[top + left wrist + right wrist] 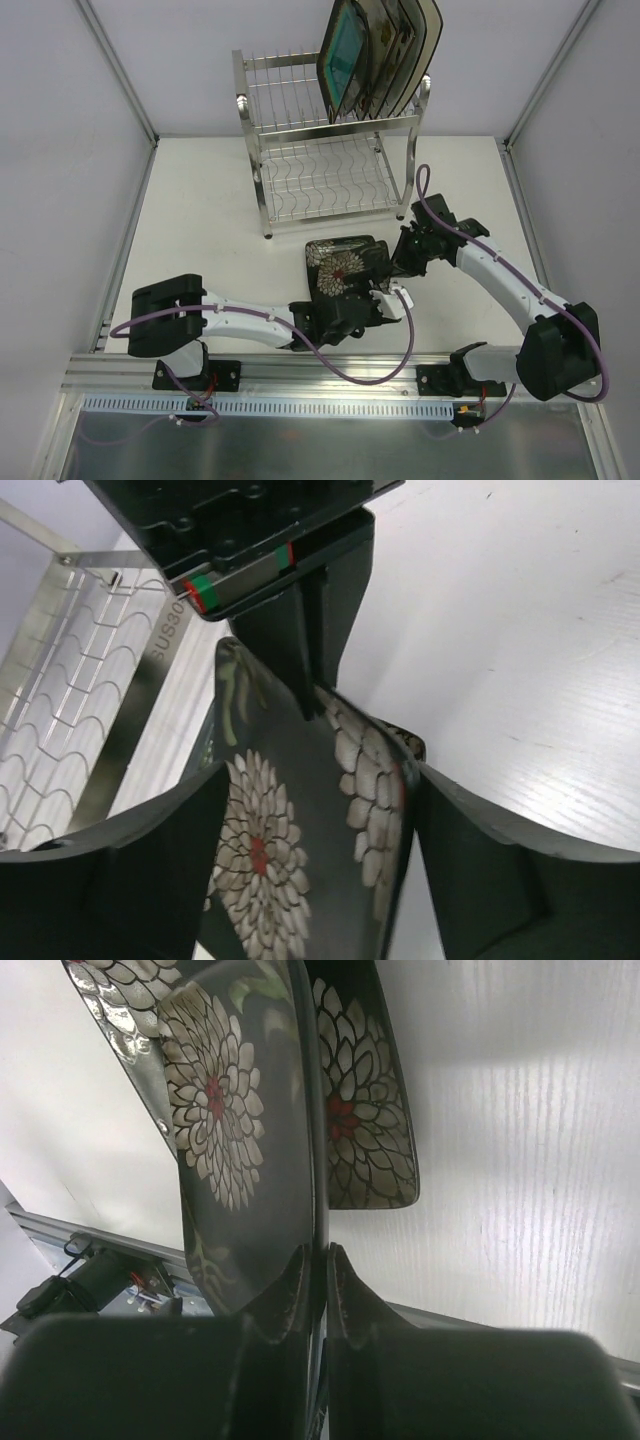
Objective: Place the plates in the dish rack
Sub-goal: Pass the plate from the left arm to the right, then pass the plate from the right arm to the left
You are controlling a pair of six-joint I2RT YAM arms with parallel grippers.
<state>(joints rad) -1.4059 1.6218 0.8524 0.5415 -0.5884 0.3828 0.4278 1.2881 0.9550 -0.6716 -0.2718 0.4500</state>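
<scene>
Right claw [318,1260] tight on flowered plate [230,1110], near edge behind left claw [318,777].

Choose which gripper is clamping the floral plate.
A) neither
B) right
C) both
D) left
B: the right gripper has its fingers shut on the rim of the floral plate, while the left gripper has its fingers apart, one on either side of it.
</scene>
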